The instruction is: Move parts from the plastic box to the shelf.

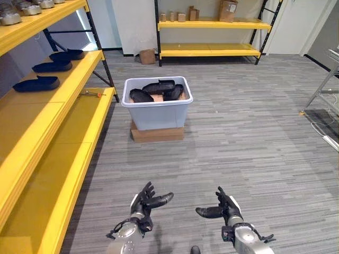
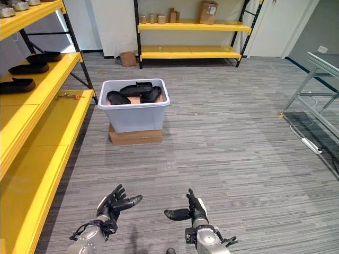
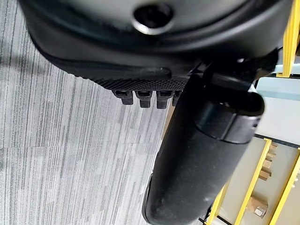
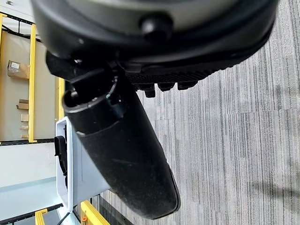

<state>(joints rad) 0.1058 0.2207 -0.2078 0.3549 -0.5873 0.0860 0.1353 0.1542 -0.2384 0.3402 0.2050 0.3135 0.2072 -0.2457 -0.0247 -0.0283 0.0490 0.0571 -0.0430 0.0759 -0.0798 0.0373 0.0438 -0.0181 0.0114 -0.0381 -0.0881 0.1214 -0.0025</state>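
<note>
Left eye view, parts [image 1: 157,89] in plastic box [image 1: 157,111] well ahead, L robot hand [image 1: 144,203] & R robot hand [image 1: 223,208] fingers apart, empty

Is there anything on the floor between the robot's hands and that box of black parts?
Nothing visible: only bare carpet lies between the open left hand, the open right hand and the plastic box of parts.

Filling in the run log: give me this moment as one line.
left hand: open, empty | right hand: open, empty | plastic box: ahead, holding black parts | shelf: three parts placed
</note>
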